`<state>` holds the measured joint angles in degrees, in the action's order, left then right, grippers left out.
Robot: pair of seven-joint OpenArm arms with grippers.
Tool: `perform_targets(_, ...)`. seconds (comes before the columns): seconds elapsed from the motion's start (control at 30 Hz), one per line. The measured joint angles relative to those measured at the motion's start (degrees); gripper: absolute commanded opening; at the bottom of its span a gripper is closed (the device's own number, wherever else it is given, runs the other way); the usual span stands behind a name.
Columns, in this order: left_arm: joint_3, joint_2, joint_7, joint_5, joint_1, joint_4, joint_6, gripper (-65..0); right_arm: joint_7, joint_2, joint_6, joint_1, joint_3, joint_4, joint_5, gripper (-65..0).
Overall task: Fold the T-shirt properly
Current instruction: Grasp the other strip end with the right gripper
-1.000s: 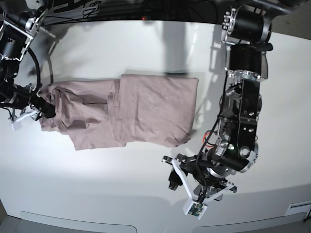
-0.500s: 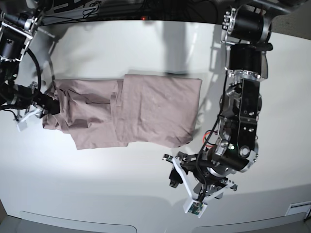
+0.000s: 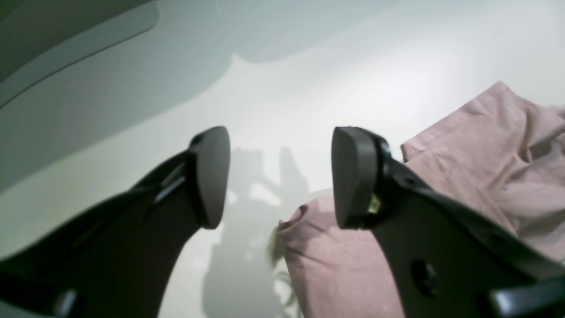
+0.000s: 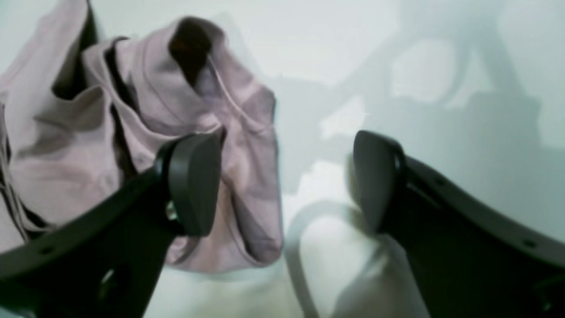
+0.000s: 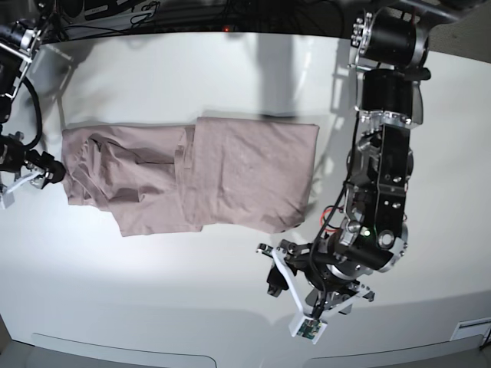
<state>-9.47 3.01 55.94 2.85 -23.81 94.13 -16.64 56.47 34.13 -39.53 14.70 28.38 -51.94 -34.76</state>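
Note:
The dusty-pink T-shirt (image 5: 199, 176) lies partly folded on the white table (image 5: 153, 284), with a doubled panel on its right and a rumpled end on its left. My right gripper (image 5: 34, 178) hovers just off that left end. In the right wrist view it (image 4: 282, 181) is open and holds nothing, and the bunched T-shirt (image 4: 66, 154) lies beside and behind its left finger (image 4: 194, 185). My left gripper (image 5: 295, 299) hangs open over bare table in front of the shirt's right corner. In the left wrist view it (image 3: 282, 176) is empty, with the T-shirt (image 3: 485, 168) behind its right finger (image 3: 353, 176).
The left arm's long body (image 5: 383, 153) stretches from the back right down to the front of the table. Dark cables (image 5: 153, 11) run along the back edge. A grey strip (image 5: 123, 356) marks the front edge.
My right gripper has let go of the shirt's left end, opened wide and drawn back to the left. The left end now lies flatter and further left. The left arm has not moved.

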Motion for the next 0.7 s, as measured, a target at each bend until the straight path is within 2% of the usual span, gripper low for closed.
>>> perform_targets(0.17, 0.0, 0.0, 0.0, 0.0, 0.0, 0.0, 0.0, -29.1, -0.6, -1.6, 0.0, 0.0, 0.0, 0.5, -0.3, -18.8)
perform_targets(0.3, 0.0, 0.0, 0.0, 0.0, 0.0, 0.0, 0.0, -29.1, -2.5, -1.0, -0.4, 0.4, 0.1, 5.9, -1.8, -18.8)
perform_targets(0.37, 0.0, 0.0, 0.0, 0.0, 0.0, 0.0, 0.0, -29.1, -5.8, -0.7, -0.8, 1.0, 0.3, 10.1, -3.9, -18.8)
perform_targets(0.5, 0.0, 0.0, 0.2, 0.0, 0.0, 0.0, 0.0, -29.1, -6.9, -0.2, -1.5, 1.2, 0.5, 14.8, -8.1, -18.8)
perform_targets(0.6, 0.0, 0.0, 0.2, 0.0, 0.0, 0.0, 0.0, -29.1, -0.3, -0.3, -1.4, 1.4, 0.5, 14.7, -10.1, -18.8)
perform_targets(0.7, 0.0, -0.3, 0.2, 0.0, 0.0, 0.0, 0.0, -29.1, 9.9, -0.7, -1.1, 1.5, 0.4, 14.9, -19.4, -18.8)
